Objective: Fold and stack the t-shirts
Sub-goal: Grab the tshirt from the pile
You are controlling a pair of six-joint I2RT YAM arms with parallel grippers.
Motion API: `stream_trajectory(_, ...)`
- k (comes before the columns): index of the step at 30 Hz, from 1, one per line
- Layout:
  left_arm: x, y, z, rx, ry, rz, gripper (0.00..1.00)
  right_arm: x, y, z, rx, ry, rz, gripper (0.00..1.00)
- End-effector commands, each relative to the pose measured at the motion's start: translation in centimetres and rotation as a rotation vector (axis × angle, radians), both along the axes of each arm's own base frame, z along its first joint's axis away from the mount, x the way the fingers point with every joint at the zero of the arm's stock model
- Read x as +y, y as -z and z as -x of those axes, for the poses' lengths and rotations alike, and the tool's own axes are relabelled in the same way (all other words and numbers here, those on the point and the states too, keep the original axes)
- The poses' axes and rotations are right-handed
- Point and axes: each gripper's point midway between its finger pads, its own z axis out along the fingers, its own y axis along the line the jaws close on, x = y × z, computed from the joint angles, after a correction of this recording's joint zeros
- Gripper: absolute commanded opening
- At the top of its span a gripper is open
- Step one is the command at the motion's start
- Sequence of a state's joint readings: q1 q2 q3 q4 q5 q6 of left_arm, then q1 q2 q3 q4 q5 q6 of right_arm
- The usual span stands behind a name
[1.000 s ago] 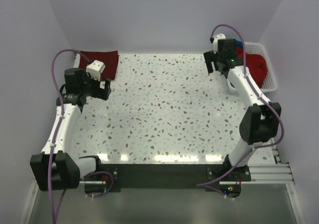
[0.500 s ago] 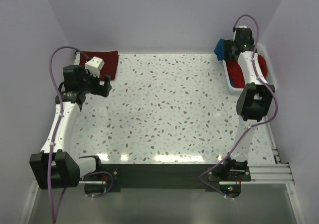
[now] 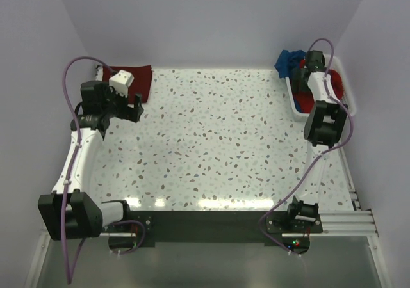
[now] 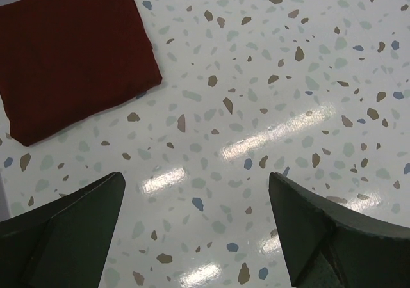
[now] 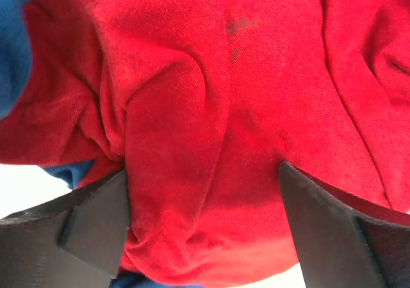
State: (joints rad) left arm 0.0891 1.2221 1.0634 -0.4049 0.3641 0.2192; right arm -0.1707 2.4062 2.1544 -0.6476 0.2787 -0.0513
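The darker maroon t-shirt (image 3: 131,80) lies folded flat at the table's back left; it also shows in the left wrist view (image 4: 70,57). My left gripper (image 3: 136,104) hovers just in front of it, open and empty (image 4: 196,179). The bright red t-shirt (image 3: 339,86) lies crumpled in the white basket (image 3: 296,112) at the back right. The blue t-shirt (image 3: 289,61) hangs over the basket's back left corner. My right gripper (image 3: 306,78) reaches down into the basket. Its jaws stand wide open around a fold of the red shirt (image 5: 224,109), with the blue shirt (image 5: 13,45) at the edge.
The speckled tabletop (image 3: 218,134) lies between the two arms. The side walls stand close to the table at left, back and right. The basket sits against the right wall.
My right arm has swung from above the table's back right over and down into the basket onto the red shirt. My left gripper has shifted slightly.
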Motion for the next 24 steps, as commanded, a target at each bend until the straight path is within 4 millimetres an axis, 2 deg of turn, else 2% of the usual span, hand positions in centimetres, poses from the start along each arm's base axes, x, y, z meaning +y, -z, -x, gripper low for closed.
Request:
stream_trajectory(1, -0.4, -3.0, -1.0, -0.08, 0.017, 0.011, 1.0, -0.8, -0.7, -0.8, -0.031, 0.049, 0.003, 0.87)
stream_trajectory(3, -0.4, -3.3, -1.0, -0.085, 0.02, 0.009, 1.0, -1.2, -0.9, -0.7, -0.035, 0.058, -0.008, 0.74)
stream_trajectory(4, -0.4, -3.4, -1.0, -0.087, 0.019, 0.007, 1.0, -1.2, -1.1, -0.7, -0.05, 0.078, -0.032, 0.65)
stream_trajectory(5, -0.4, -3.6, -1.0, -0.092, 0.02, 0.008, 1.0, -1.6, -2.4, -0.4, -0.069, 0.085, -0.044, 0.5)
stream_trajectory(6, -0.4, -3.8, -0.9, -0.095, 0.019, 0.006, 1.0, -1.6, -2.6, -0.1, -0.071, 0.086, -0.055, 0.43)
stream_trajectory(7, -0.4, -3.9, -0.9, -0.098, 0.019, 0.006, 1.0, -1.6, -3.5, 0.1, -0.086, 0.083, -0.065, 0.34)
stream_trajectory(8, -0.4, -4.0, -0.8, -0.098, 0.022, 0.007, 1.0, -1.6, -4.6, 0.2, -0.106, 0.078, -0.064, 0.19)
stream_trajectory(9, -0.5, -4.1, -0.8, -0.104, 0.024, 0.009, 1.0, -1.5, -7.3, 0.5, -0.153, 0.07, -0.062, 0.11)
stream_trajectory(10, -0.6, -4.3, -0.7, -0.107, 0.026, 0.011, 1.0, -1.3, -8.1, 0.9, -0.158, 0.063, -0.064, 0.03)
stream_trajectory(11, -0.6, -4.3, -0.6, -0.106, 0.027, 0.013, 1.0, -1.1, -9.2, 1.1, -0.18, 0.053, -0.068, 0.0)
stream_trajectory(12, -0.7, -4.5, -0.5, -0.112, 0.029, 0.018, 1.0, -0.8, -12.4, 1.5, -0.234, 0.042, -0.062, 0.0)
stream_trajectory(15, -0.9, -5.1, -0.2, -0.122, 0.037, 0.028, 1.0, -0.1, -16.8, 2.2, -0.313, 0.006, -0.063, 0.0)
stream_trajectory(16, -1.0, -5.2, -0.2, -0.125, 0.04, 0.031, 1.0, 0.1, -19.9, 2.8, -0.376, -0.005, -0.054, 0.0)
stream_trajectory(18, -1.1, -5.5, 0.1, -0.132, 0.04, 0.036, 1.0, 0.8, -22.5, 3.2, -0.43, -0.033, -0.064, 0.0)
stream_trajectory(19, -1.1, -5.5, 0.1, -0.133, 0.039, 0.034, 1.0, 1.1, -25.1, 3.7, -0.479, -0.046, -0.058, 0.0)
stream_trajectory(20, -1.1, -5.4, 0.2, -0.13, 0.038, 0.037, 1.0, 1.5, -26.2, 4.0, -0.504, -0.06, -0.065, 0.0)
stream_trajectory(21, -1.1, -5.6, 0.3, -0.137, 0.039, 0.034, 1.0, 2.0, -27.3, 4.1, -0.527, -0.086, -0.079, 0.0)
stream_trajectory(22, -1.1, -5.6, 0.3, -0.135, 0.037, 0.035, 1.0, 2.5, -29.5, 4.6, -0.573, -0.107, -0.08, 0.0)
stream_trajectory(24, -1.0, -5.7, 0.4, -0.138, 0.027, 0.037, 1.0, 3.9, -32.3, 5.2, -0.631, -0.174, -0.107, 0.0)
